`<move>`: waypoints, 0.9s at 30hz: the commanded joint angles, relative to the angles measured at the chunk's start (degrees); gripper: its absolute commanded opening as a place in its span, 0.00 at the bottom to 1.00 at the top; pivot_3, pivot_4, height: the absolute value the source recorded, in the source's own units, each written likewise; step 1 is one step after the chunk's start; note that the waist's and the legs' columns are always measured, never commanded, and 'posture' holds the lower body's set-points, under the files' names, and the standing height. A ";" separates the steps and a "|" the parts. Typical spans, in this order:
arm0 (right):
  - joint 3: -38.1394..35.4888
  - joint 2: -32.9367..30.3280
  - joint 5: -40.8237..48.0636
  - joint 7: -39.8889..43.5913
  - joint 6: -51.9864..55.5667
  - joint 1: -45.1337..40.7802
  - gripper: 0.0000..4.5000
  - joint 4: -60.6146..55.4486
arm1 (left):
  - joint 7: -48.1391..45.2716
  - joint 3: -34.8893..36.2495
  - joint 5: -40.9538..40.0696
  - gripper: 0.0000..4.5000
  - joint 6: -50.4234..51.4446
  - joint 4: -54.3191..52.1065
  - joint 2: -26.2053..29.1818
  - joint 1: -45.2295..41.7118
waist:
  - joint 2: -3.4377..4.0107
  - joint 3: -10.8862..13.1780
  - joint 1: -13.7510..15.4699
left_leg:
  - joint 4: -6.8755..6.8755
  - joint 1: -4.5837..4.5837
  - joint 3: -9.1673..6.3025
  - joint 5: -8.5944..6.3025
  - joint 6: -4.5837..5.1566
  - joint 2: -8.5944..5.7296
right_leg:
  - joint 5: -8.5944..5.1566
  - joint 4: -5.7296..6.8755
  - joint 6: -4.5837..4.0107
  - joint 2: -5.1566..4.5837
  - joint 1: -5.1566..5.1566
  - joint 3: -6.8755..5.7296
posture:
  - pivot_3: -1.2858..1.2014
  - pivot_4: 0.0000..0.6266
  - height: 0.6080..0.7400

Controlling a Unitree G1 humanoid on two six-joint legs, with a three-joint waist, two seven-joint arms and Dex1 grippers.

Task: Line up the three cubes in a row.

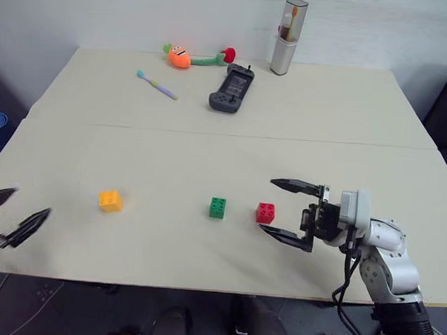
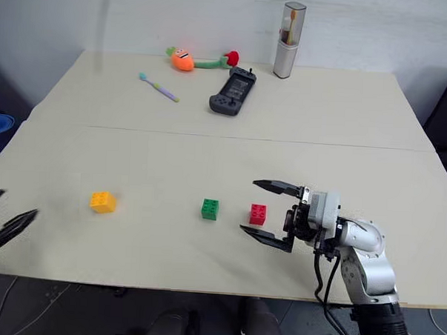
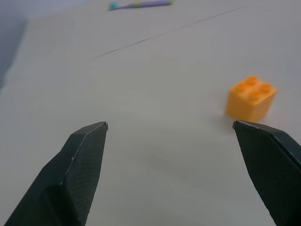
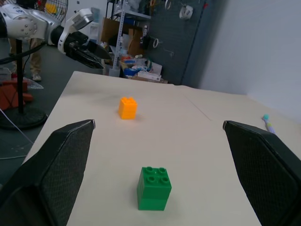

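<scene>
Red cube (image 1: 265,212), green cube (image 1: 217,207) and yellow-orange cube (image 1: 110,200) sit in a row (unevenly spaced) on the table (image 1: 232,138); right claw (image 1: 284,212) and left claw (image 1: 15,214) both gape empty.

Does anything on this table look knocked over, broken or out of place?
Nothing is spilled or damaged. The only uneven thing: the yellow-orange cube sits much farther from the green cube than the red cube does, so the row looks unevenly spaced.

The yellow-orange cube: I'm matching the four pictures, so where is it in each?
Left eye: yellow-orange cube, left of green cube.
Right eye: same, left of green.
Left wrist: by one finger of the open left gripper.
Right wrist: beyond green.
Shared landmark: toothbrush.
</scene>
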 commanded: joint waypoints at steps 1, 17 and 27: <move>0.43 0.77 -0.78 0.61 -2.52 -0.96 1.00 0.64 | 3.46 2.14 -2.19 1.00 -1.90 -5.30 -6.31 7.37 | 0.00 0.00 -0.12 | -0.01 0.03 -0.02 -0.04 0.01 0.00 | 0.00 -0.04 0.00 0.00 0.07 -0.02 | 0.52 0.24 1.00; -0.03 -0.54 -0.33 3.49 -1.81 -2.49 1.00 2.72 | 38.91 -21.87 1.39 1.00 8.44 -33.16 -27.45 1.64 | -0.20 -0.15 -0.32 | -0.12 0.45 -0.10 -0.13 -0.07 0.07 | -0.01 -0.16 -0.02 0.21 0.54 -0.08 | 0.52 0.24 1.00; 0.30 -0.72 -0.80 2.06 -1.01 -0.57 1.00 1.61 | 51.24 -33.84 11.61 0.96 11.77 -31.34 -30.46 -3.62 | -0.21 -0.15 -0.19 | -0.12 0.45 -0.08 -0.13 -0.05 0.05 | 0.00 -0.20 0.00 0.21 0.56 -0.06 | 0.52 0.24 1.00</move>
